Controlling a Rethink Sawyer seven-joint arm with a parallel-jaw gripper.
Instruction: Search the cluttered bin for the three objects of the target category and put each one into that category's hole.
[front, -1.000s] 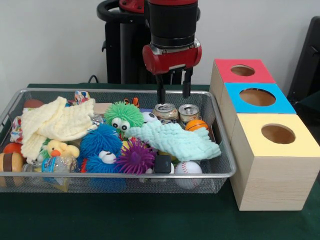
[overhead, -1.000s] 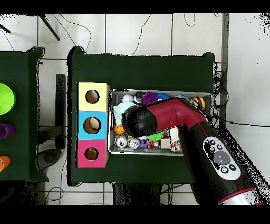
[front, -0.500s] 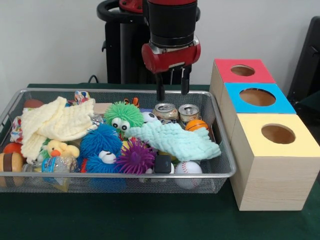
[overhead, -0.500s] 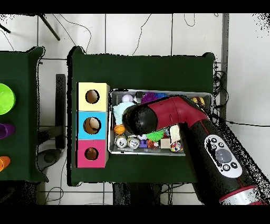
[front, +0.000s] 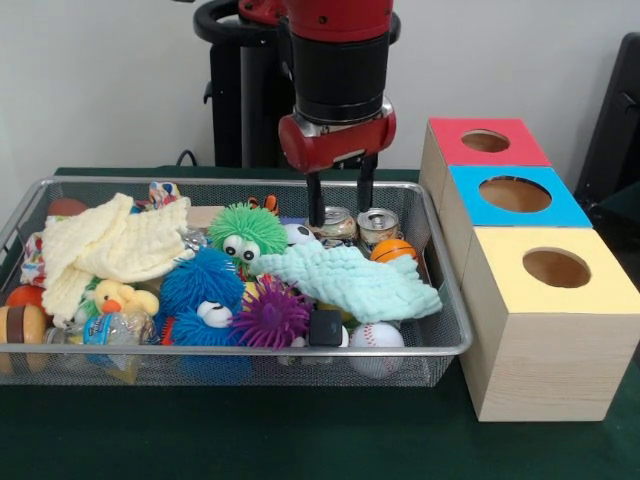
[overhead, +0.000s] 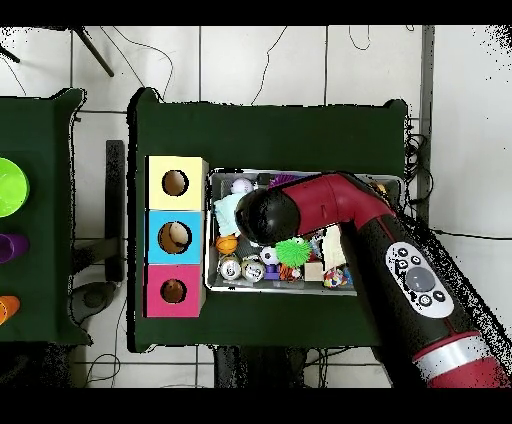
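The pincer (front: 339, 203) hangs spread and empty over the bin (front: 60, 186) — in front of two cans (front: 355, 222). A mint cloth (front: 352, 279) lies in front of the cans; the red box's hole (front: 485, 141) is off to their right.

The red and black arm's gripper (front: 338, 208) has dropped a little toward the two small tin cans (front: 354, 224)

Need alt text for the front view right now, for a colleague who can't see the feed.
The red and black arm's open gripper hangs over the middle of the wire-mesh bin, in front of two cans. The bin holds cloths, fuzzy balls and a yellow duck; red, blue and yellow boxes stand to its right.
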